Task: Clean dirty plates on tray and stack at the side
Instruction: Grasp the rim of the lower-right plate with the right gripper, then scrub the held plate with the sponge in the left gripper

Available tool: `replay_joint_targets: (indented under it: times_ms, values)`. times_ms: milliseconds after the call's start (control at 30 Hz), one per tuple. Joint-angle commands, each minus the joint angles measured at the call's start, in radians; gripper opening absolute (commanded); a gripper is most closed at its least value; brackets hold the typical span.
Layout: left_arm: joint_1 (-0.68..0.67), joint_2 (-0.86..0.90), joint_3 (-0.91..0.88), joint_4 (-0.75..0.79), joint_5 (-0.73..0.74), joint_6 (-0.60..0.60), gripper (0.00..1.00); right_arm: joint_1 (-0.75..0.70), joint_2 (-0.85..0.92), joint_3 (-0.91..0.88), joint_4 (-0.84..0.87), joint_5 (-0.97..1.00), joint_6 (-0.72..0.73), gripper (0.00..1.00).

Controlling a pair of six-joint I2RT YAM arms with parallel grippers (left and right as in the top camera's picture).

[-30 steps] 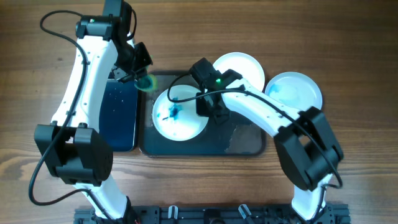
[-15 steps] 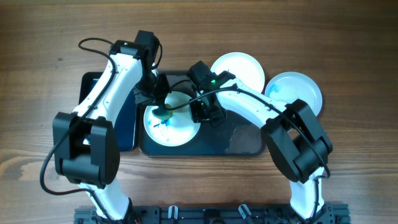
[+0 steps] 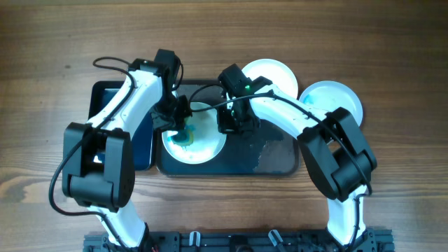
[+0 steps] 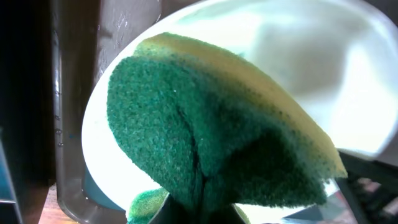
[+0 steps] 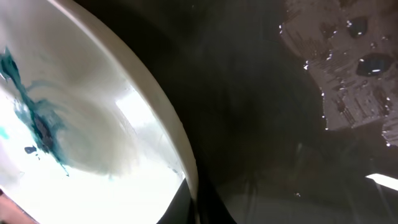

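A white plate point(image 3: 203, 140) smeared with teal paint lies on the left part of the dark tray point(image 3: 273, 159). My left gripper point(image 3: 179, 124) is shut on a green and yellow sponge point(image 4: 211, 130) and presses it on the plate's left side. My right gripper point(image 3: 228, 124) is shut on the plate's right rim point(image 5: 180, 143). The teal smear point(image 5: 37, 118) shows in the right wrist view. A clean white plate point(image 3: 276, 73) sits beyond the tray's far edge. Another white plate point(image 3: 339, 101) with faint teal traces sits to the right on the table.
A dark blue basin point(image 3: 129, 140) holding liquid stands left of the tray. Water droplets point(image 3: 269, 150) lie on the tray's right half. The wooden table point(image 3: 392, 175) surrounds everything.
My left gripper has brought the sponge from above the basin down onto the plate. The plate has shifted slightly left in the tray, and the teal mark is now smeared.
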Motion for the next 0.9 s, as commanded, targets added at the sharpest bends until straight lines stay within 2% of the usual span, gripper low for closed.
replay_joint_targets:
  times_ms: [0, 167, 267, 333, 533, 567, 700, 767, 833, 867]
  values:
    - [-0.003, -0.018, -0.082, 0.064, -0.011, -0.011, 0.04, -0.01, 0.046, -0.011, 0.008, -0.022, -0.002, 0.04]
    - [-0.032, -0.018, -0.232, 0.2, -0.054, -0.042, 0.04, -0.011, 0.046, -0.011, 0.019, -0.022, -0.003, 0.04]
    - [-0.069, -0.018, -0.322, 0.288, -0.269, -0.177, 0.04, -0.013, 0.046, -0.011, 0.019, -0.025, -0.002, 0.04]
    - [-0.082, -0.018, -0.324, 0.301, -0.314, -0.206, 0.04, -0.012, 0.046, -0.011, 0.019, -0.025, -0.002, 0.04]
    - [-0.102, -0.019, -0.246, 0.264, -0.322, -0.22, 0.04, -0.013, 0.046, -0.011, 0.023, -0.025, -0.002, 0.04]
    - [-0.102, -0.019, -0.221, 0.261, -0.314, -0.208, 0.04, -0.013, 0.046, -0.011, 0.023, -0.025, -0.002, 0.04]
    - [-0.104, -0.019, -0.173, 0.293, -0.122, 0.109, 0.04, -0.013, 0.046, -0.011, 0.02, -0.025, -0.002, 0.04]
    - [-0.104, -0.019, -0.173, 0.275, -0.199, 0.12, 0.04, -0.013, 0.046, -0.011, 0.02, -0.025, -0.002, 0.05]
    - [-0.106, -0.018, -0.173, 0.25, -0.38, 0.042, 0.04, -0.013, 0.046, -0.011, 0.021, -0.025, -0.002, 0.04]
    - [-0.106, -0.018, -0.173, 0.244, -0.417, 0.021, 0.04, -0.013, 0.046, -0.011, 0.021, -0.025, -0.002, 0.04]
